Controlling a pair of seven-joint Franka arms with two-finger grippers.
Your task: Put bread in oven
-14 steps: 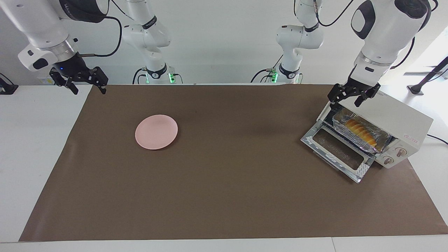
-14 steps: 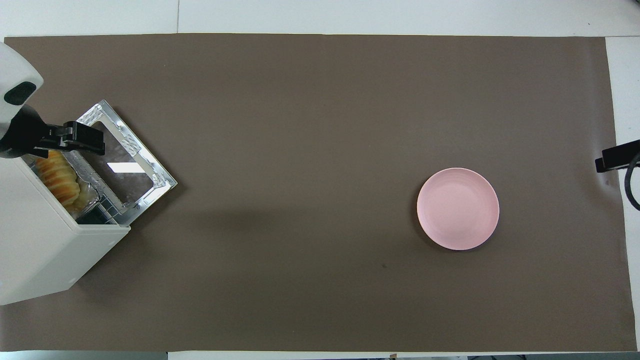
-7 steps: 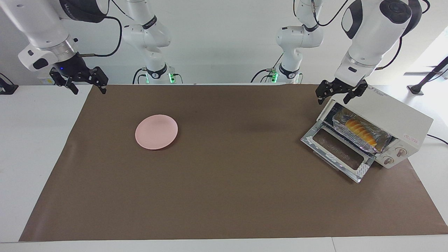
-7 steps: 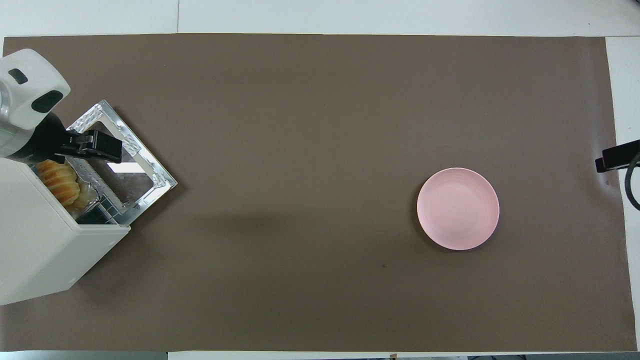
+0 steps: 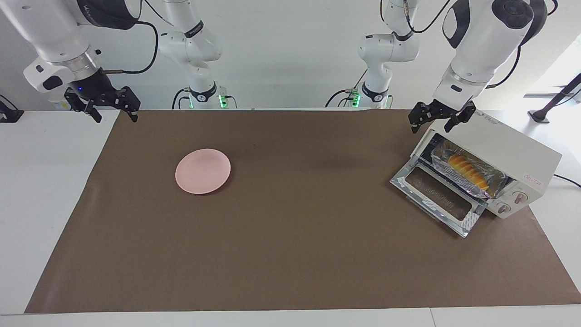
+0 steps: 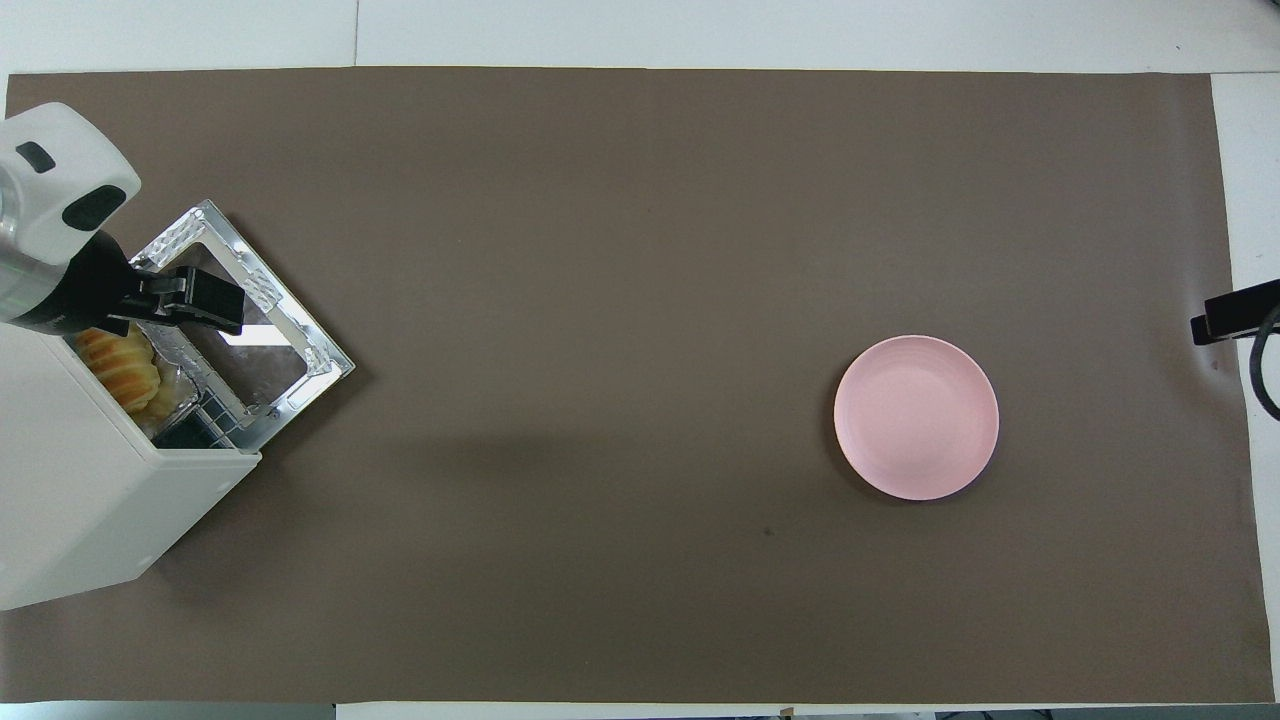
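Observation:
The cream-white oven (image 5: 508,147) (image 6: 90,500) stands at the left arm's end of the table with its glass door (image 5: 436,195) (image 6: 250,320) dropped open. Inside, the yellow-orange bread (image 5: 467,169) (image 6: 120,362) lies in a crinkled foil tray (image 5: 454,156) on the rack. My left gripper (image 5: 432,125) (image 6: 195,300) hangs open and empty above the oven's upper front corner, clear of the bread. My right gripper (image 5: 115,117) (image 6: 1235,312) waits open and empty, raised over the mat's edge at the right arm's end.
A round pink plate (image 5: 203,170) (image 6: 916,417) with nothing on it sits on the brown mat (image 5: 290,254) toward the right arm's end. The open oven door juts out over the mat toward its middle.
My left gripper has shifted slightly toward the middle of the table, empty. The bread, tray and right arm have not moved.

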